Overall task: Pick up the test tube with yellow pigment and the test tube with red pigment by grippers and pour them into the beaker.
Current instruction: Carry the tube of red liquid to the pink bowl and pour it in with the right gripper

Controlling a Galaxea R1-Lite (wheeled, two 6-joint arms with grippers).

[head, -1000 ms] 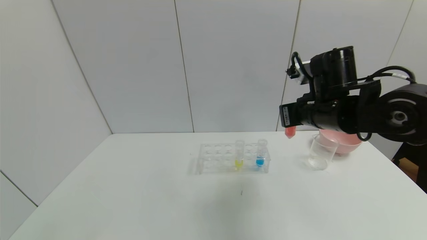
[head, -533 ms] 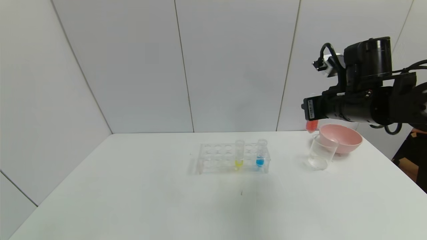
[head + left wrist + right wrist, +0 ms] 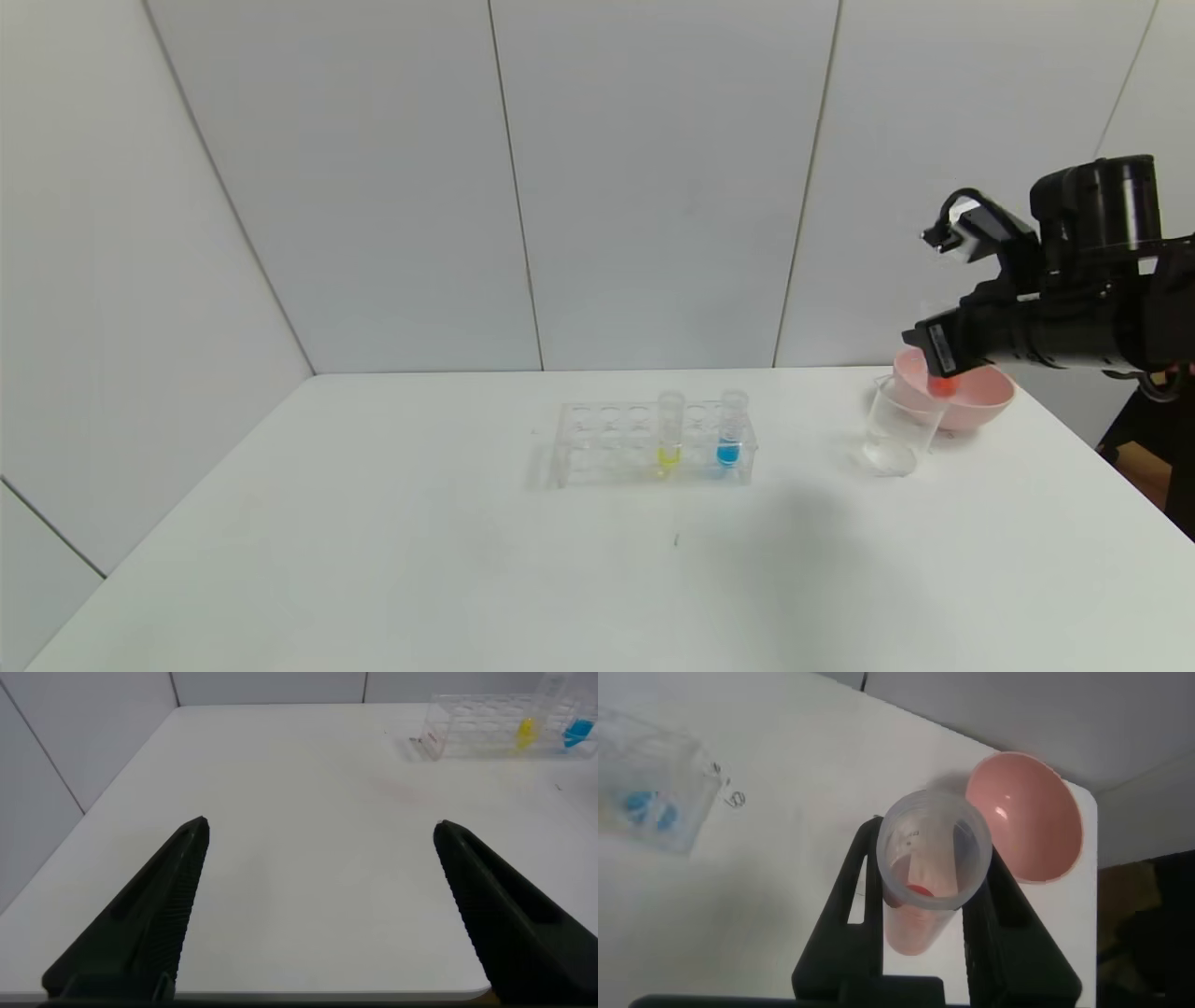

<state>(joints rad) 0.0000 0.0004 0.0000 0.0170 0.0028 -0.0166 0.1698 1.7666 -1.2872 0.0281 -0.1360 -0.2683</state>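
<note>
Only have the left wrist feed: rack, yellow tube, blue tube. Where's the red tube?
Observer: The right gripper has it, jaws shut on the red tube, above the table's right side.
Operator: Poured yet?
Observer: No, the beaker looks empty.
Operator: Anything near it?
Observer: A pink bowl sits behind the beaker, slightly to its right.

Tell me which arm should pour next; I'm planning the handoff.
Right, probably. The right gripper is shut on the red-pigment test tube just above the beaker. The left gripper hangs open and empty over bare table.
</note>
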